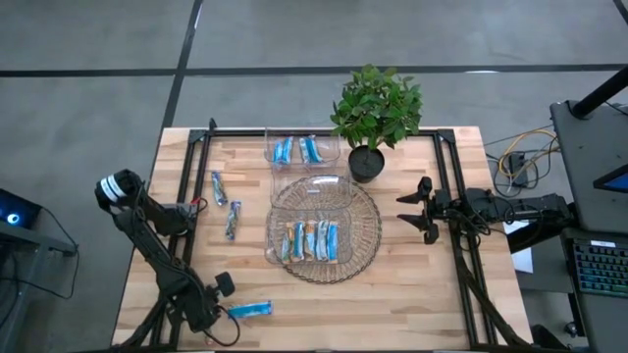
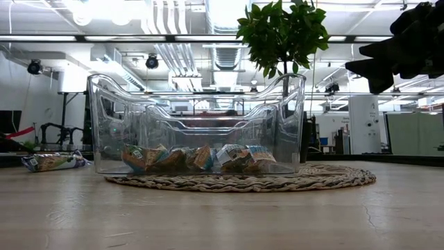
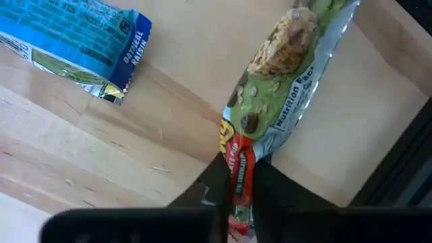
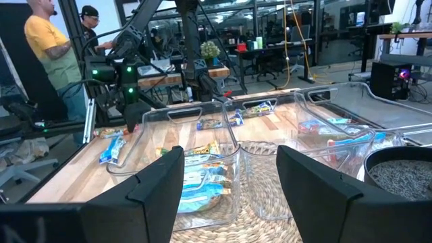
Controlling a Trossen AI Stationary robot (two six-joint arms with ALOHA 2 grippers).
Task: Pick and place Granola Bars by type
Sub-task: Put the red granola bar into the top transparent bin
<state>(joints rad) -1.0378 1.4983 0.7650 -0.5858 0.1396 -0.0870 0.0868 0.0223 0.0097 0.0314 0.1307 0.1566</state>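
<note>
Your left gripper pinches the green-wrapped bar by its end — it could slip; right gripper waits open beside the plant.

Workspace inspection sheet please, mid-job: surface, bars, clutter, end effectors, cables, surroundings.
Surface: light wooden slatted table.
Job's things: wrapped granola bars in front clear plastic bin on round woven mat; blue bars in rear clear bin; three loose blue bars.
Clutter: potted green plant.
End effectors: left end effector shut on green-wrapped bar; right end effector open, off the mat's right edge.
Cables: yellow and dark cables right of table.
Surroundings: people beyond the table.
</note>
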